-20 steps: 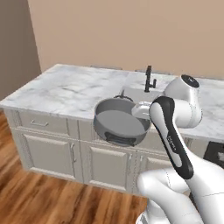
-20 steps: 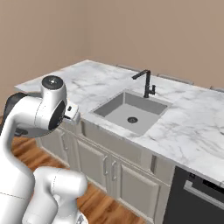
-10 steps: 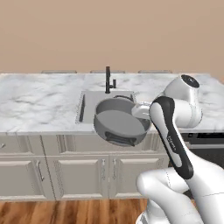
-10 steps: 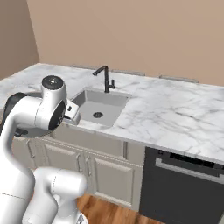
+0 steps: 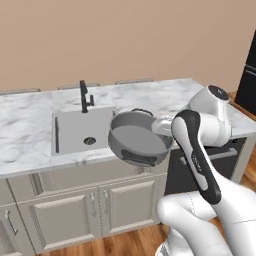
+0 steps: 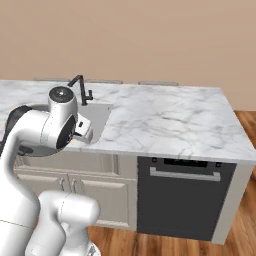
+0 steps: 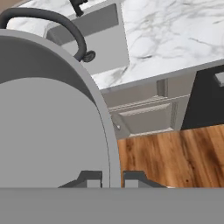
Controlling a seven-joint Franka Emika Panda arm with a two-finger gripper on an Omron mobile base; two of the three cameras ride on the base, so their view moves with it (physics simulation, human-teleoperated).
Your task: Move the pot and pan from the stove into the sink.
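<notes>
The white marble table (image 5: 30,125) runs wide and smooth, veined in grey, and I place everything against the sink (image 5: 75,131), a rectangular grey steel basin sunk into it with a black angular faucet (image 5: 85,96) at its back edge. To the right of the sink and just past its front corner, raised above the table edge, I carry the pot (image 5: 137,139): round grey metal, deep straight walls, a dark loop handle on the rim facing me and another opposite. My end effector (image 7: 112,178) is pressed together on the pot's thin rim wall, one finger inside and one outside. I judge the pot rigid and fairly heavy, its smooth metal likely to slip or swing from a one-sided rim pinch, so it wants a level, slow carry. The loop handle (image 7: 48,22) would give a surer hold.
</notes>
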